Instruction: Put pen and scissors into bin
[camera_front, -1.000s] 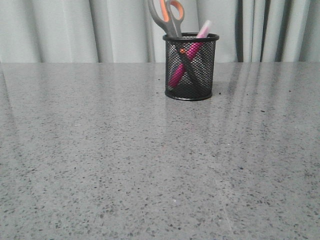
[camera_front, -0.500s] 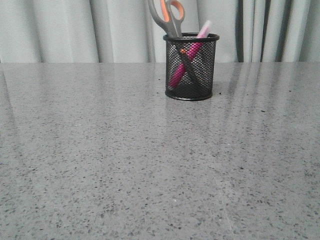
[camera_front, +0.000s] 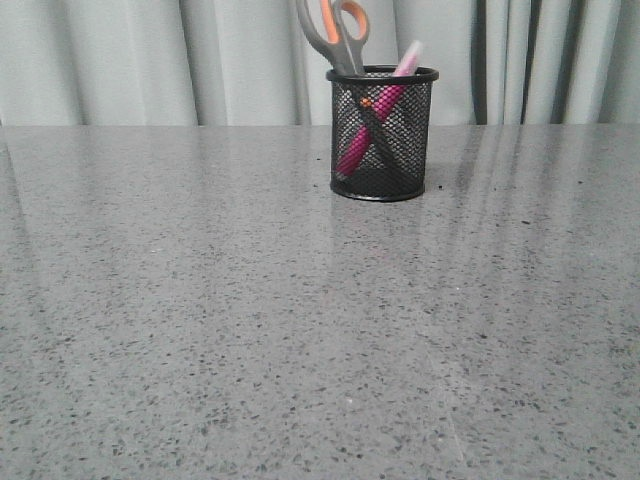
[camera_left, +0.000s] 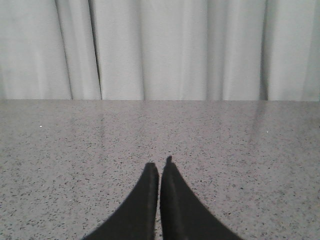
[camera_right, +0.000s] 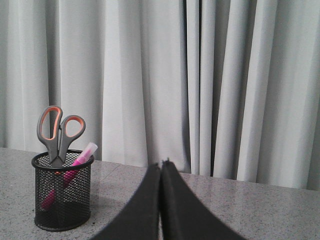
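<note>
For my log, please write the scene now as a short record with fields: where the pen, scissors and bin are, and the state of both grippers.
bin: black mesh cup, upright on the grey table
scissors: blades down in the bin, handles above the rim
pen: in the bin, leaning, clear cap above the rim
left gripper: shut, empty
right gripper: shut, empty
task state: both items appear to be in the bin

The grey speckled desk (camera_front: 200, 330) carries one thing directly: the black mesh bin (camera_front: 381, 135), upright toward its far edge.
</note>
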